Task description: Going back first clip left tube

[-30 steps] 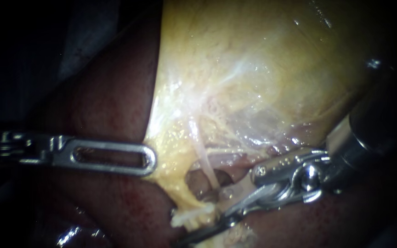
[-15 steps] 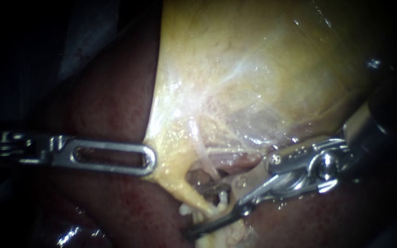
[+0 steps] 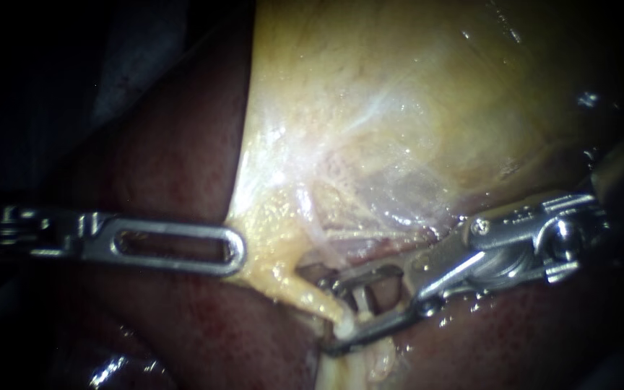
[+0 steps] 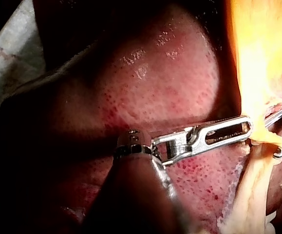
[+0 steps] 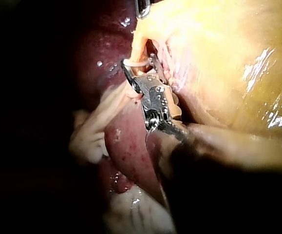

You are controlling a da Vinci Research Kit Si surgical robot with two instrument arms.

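Observation:
My left instrument [image 3: 238, 253], with slotted jaws, comes in level from the left and is shut on the lower edge of the yellow gallbladder [image 3: 399, 108]; the left wrist view shows the same hold [image 4: 248, 129]. My right instrument [image 3: 330, 316] enters from the right with its jaws open. A thin pale tube [image 3: 360, 297] runs down between them, beside a yellow strand [image 3: 305, 289] stretched from the gallbladder. In the right wrist view those open jaws [image 5: 137, 62] straddle the pale tube [image 5: 135, 63]. I cannot make out a clip.
Dark red liver [image 3: 167, 159] lies left of and below the gallbladder, and under my right instrument's shaft [image 3: 529, 242]. Pale frayed tissue [image 3: 370, 361] hangs below the jaws. A white cloth [image 4: 4, 63] shows beyond the liver in the left wrist view.
My right instrument has drawn back to the right and slightly up, jaws still open. The yellow strand below has shifted with it. My left instrument has held still.

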